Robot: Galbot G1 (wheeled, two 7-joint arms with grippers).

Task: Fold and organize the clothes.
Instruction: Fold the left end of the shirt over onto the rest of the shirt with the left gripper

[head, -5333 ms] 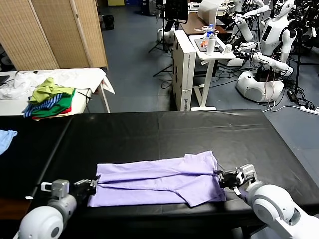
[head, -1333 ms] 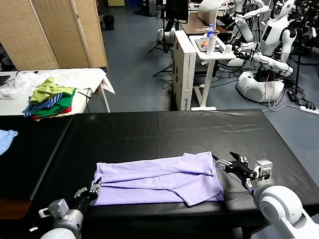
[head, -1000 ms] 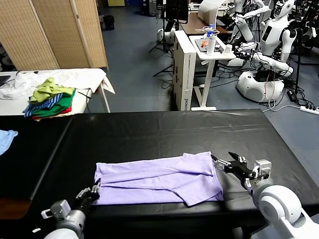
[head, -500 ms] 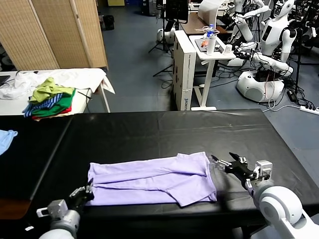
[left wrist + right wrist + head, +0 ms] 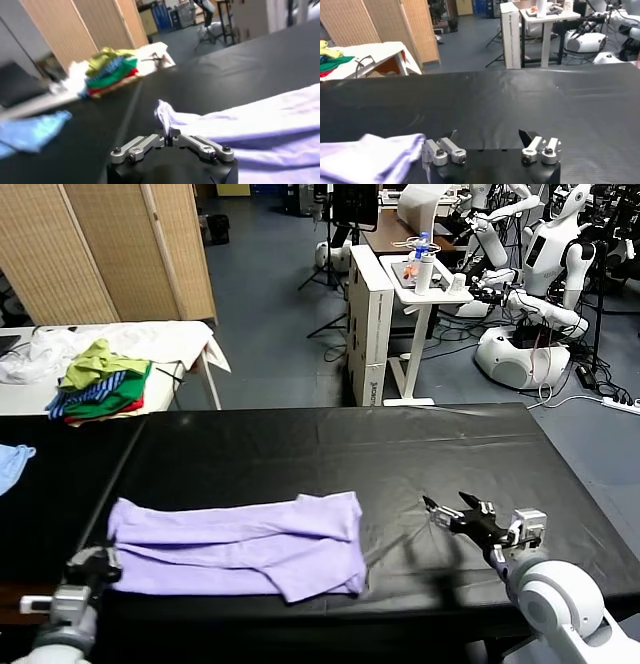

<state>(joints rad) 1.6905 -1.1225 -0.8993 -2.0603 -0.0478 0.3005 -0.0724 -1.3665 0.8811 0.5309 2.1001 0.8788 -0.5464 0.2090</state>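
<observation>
The pale lavender T-shirt (image 5: pixel 240 544) lies folded lengthwise in a long band on the black table (image 5: pixel 340 454), near its front left. My left gripper (image 5: pixel 100 559) is shut on the shirt's left end; in the left wrist view the fabric (image 5: pixel 240 135) rises pinched between my left gripper's (image 5: pixel 167 134) closed fingers. My right gripper (image 5: pixel 445 514) is open and empty, hovering well above the table to the right of the shirt, apart from it. In the right wrist view my right gripper (image 5: pixel 487 135) stands wide open, with the shirt's end (image 5: pixel 370 155) off to the side.
A pile of green, striped blue and red clothes (image 5: pixel 100 389) lies on a white table at back left. A light blue cloth (image 5: pixel 12 464) lies at the left edge. A white cart (image 5: pixel 425 294) and other robots (image 5: pixel 540 284) stand beyond the table.
My left gripper has pulled the shirt to the left along the table's front. My right gripper stayed open in place, so the shirt's right end now lies well away from it.
</observation>
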